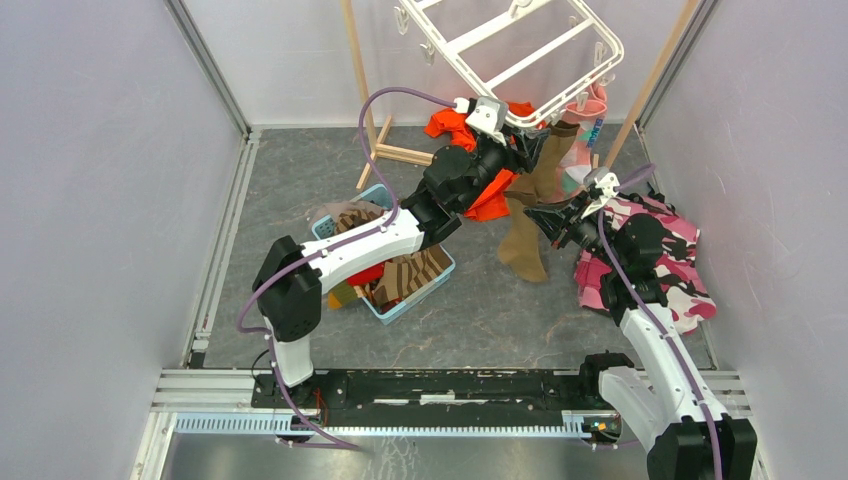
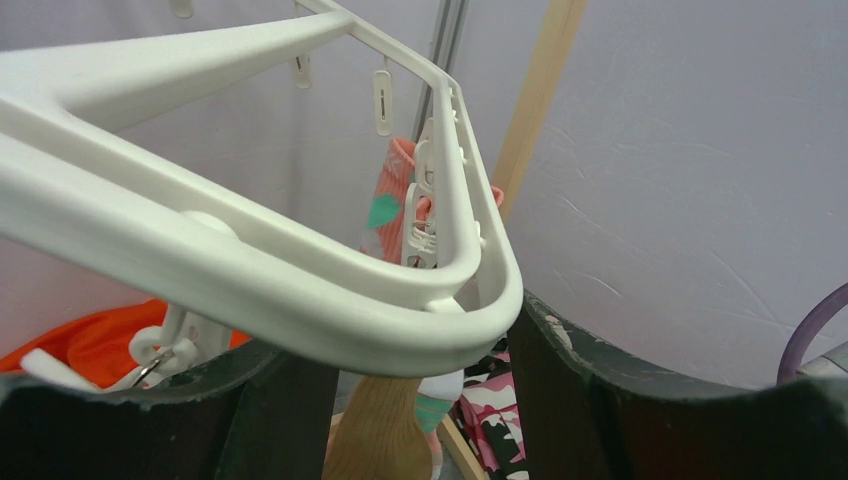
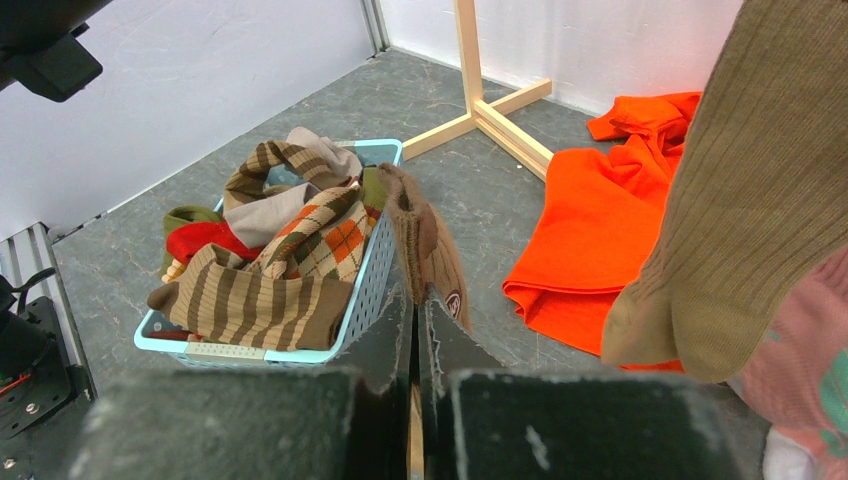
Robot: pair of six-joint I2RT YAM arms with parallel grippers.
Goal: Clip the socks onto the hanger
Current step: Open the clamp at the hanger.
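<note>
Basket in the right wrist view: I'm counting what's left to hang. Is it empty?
No, the basket holds several socks, striped, argyle and red among them.

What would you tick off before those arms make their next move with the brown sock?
1. Is the right gripper shut on its pinched brown sock? Ok.
2. Do the left gripper jaws stand apart around the hanger corner? Ok.
3. Is there an empty clip in sight on the frame? Ok.
4. Is the hanging brown sock firmly clipped? Cannot tell, as its clip is hidden.
5. Does the basket have more socks waiting? Ok.
</note>
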